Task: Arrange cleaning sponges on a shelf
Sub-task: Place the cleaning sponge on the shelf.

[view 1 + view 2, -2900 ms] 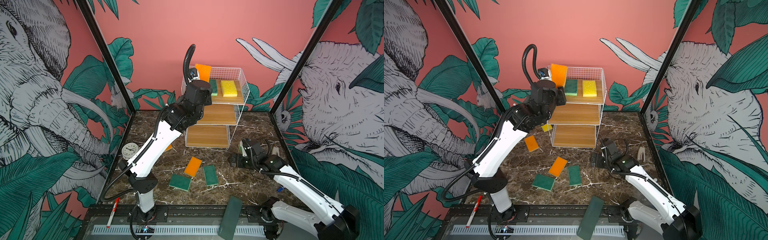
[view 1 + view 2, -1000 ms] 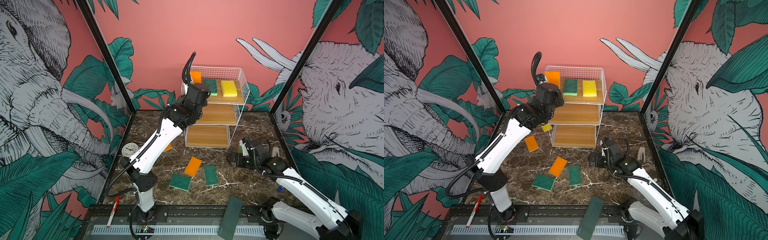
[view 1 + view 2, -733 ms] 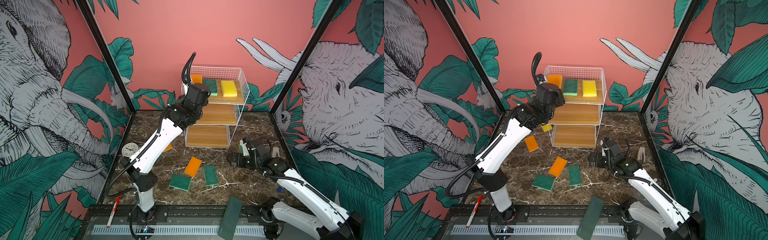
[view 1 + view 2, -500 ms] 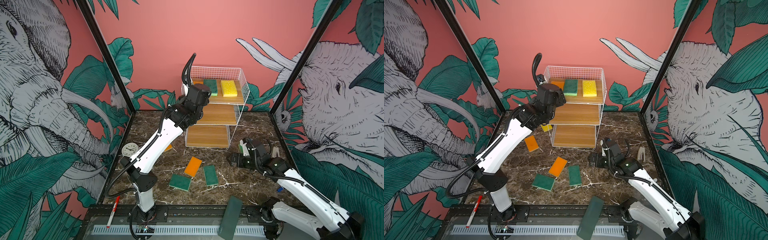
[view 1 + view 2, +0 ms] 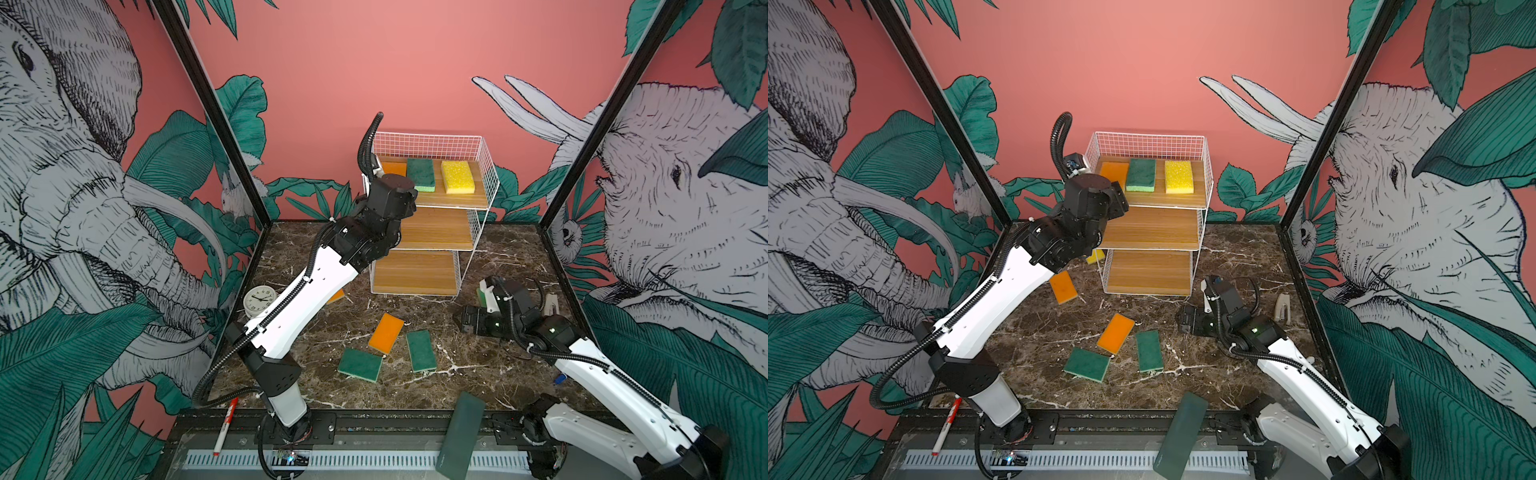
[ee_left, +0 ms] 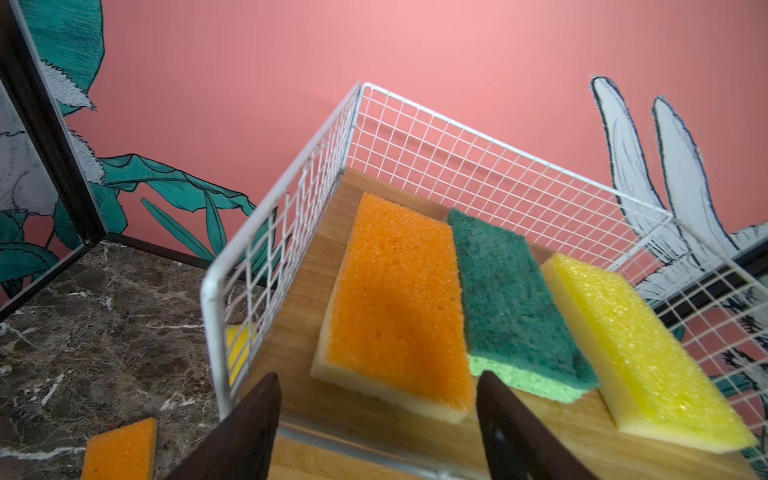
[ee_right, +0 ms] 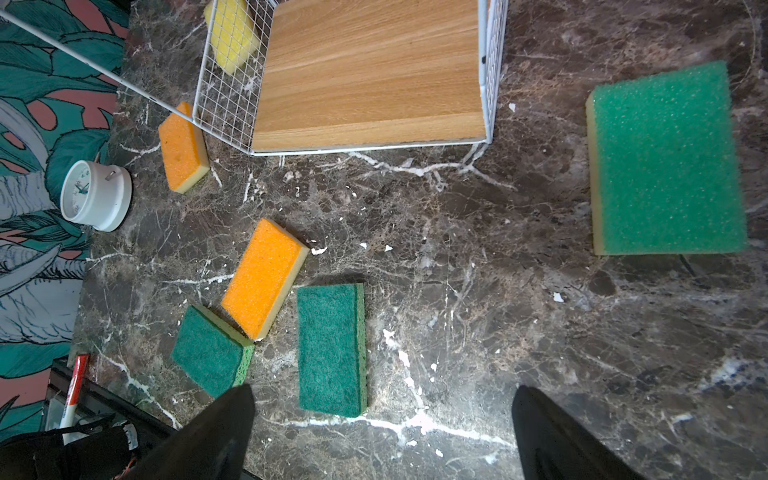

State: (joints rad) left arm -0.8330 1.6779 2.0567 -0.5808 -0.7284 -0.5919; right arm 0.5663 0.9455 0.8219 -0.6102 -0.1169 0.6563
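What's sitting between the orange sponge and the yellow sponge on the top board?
A green sponge, seen in both top views and the left wrist view.

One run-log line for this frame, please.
left claw: open, empty, at top tier | right claw: open, empty, over tabletop | shelf top tier: orange sponge, green sponge, yellow sponge

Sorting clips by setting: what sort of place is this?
Probably a staged robot test cell: left arm and right arm on a front rail, mural walls boxing in a marble table.
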